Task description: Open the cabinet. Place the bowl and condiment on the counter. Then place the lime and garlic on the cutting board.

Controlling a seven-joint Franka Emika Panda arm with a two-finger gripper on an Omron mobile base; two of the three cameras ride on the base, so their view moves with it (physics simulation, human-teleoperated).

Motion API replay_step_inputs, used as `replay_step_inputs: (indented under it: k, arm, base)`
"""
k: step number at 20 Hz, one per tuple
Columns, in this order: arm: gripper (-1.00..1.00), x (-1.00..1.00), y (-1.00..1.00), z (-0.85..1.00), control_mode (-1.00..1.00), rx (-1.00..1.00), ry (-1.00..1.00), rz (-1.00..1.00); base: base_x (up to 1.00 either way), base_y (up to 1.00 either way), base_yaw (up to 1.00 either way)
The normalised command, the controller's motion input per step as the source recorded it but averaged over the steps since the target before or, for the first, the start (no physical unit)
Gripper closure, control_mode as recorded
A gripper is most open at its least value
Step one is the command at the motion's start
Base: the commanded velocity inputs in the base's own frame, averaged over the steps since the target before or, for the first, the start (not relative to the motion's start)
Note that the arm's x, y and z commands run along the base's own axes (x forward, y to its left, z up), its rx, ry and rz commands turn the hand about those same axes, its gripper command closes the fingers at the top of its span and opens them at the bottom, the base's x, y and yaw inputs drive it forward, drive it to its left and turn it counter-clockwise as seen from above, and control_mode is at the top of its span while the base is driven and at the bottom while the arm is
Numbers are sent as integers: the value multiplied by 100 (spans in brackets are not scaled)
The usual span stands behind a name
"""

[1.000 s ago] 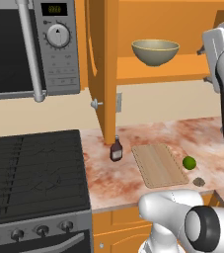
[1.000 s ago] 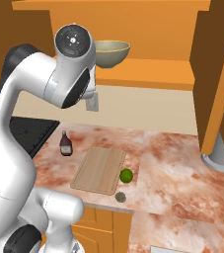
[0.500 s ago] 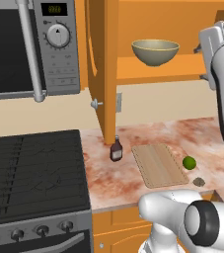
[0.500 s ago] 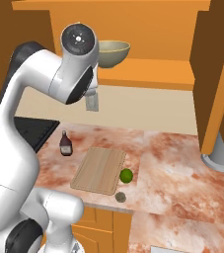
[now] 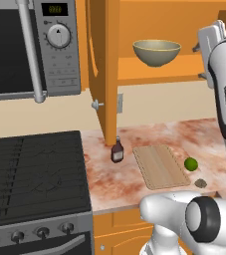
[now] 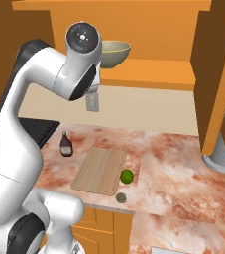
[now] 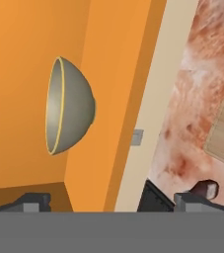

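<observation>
The cabinet (image 5: 104,74) stands open, its door swung out to the left. The olive-beige bowl (image 5: 157,52) sits on its shelf (image 6: 153,69). My gripper (image 5: 199,62) hovers to the right of the bowl at shelf height, apart from it. In the hand view the bowl (image 7: 69,112) lies ahead, and the fingertips (image 7: 32,201) stand wide apart with nothing between them, so the gripper (image 7: 112,202) is open. The condiment (image 5: 117,151) stands upright on the counter (image 5: 114,179), left of the cutting board (image 5: 159,166). The lime (image 5: 191,164) and the garlic (image 5: 200,183) lie on the counter by the board's right edge.
A microwave (image 5: 30,45) hangs at the left above a black stove (image 5: 35,174). A wall outlet (image 5: 119,103) sits under the shelf. The second cabinet door (image 6: 218,84) juts out at the right, with a grey base (image 6: 218,158) below it.
The arm has shifted slightly toward the shelf with the bowl. The gripper has stayed open and nothing on the counter has moved.
</observation>
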Motion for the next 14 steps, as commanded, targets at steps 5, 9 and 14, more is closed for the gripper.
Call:
replay_step_inputs:
  k: [5, 9, 14]
  arm:
    - [-100, 16, 0, 0, -100, 0, 0, 0]
    - [-100, 18, 0, 0, -100, 0, 0, 0]
    - [-100, 19, 0, 0, -100, 0, 0, 1]
  base:
    - [0, 0, 0]
    - [0, 0, 0]
    - [0, 0, 0]
